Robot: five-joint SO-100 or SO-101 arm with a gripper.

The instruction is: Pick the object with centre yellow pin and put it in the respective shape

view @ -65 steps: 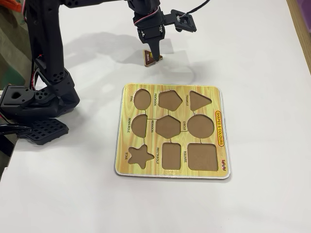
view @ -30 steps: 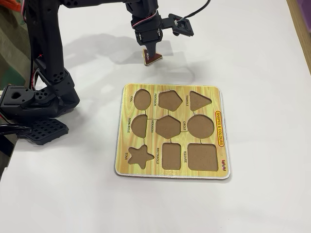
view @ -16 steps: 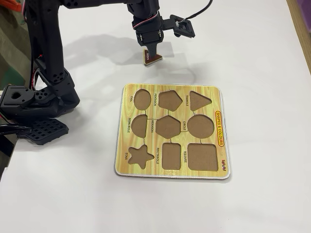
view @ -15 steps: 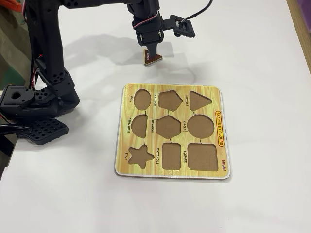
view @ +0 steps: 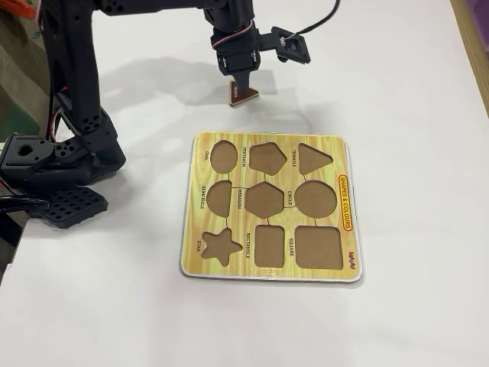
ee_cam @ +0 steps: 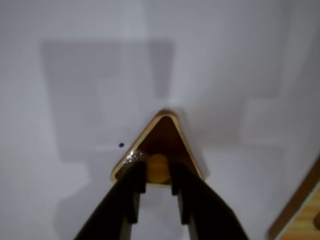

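The black two-finger gripper (ee_cam: 158,176) is clenched on the yellow knob at the centre of the small dark maroon-brown wooden triangle (ee_cam: 162,137). In the wrist view one finger stands on each side of the knob and both touch it, and the triangle's pale rim shows in front of the fingertips.

In the fixed view the gripper (view: 238,82) holds the triangle (view: 241,93) on the white desk (view: 397,92), near the far edge of the desk and a little beyond the far edge of the yellow wood-grain puzzle board (view: 271,147). Compared with half a second ago and with the second before that, the triangle and the arm (view: 76,84) are in nearly the same place in this view, but the gripper has closed further. The piece most likely still lies on the desk, though I cannot say this with certainty.

For the task this means, in my judgement, that the grasp is made but the lift has not yet begun. The triangular recess (view: 315,159) is in the far right corner of the board and is empty, like all other recesses. The piece must still travel there, and it must probably be turned so that its corners match the recess before it is lowered.
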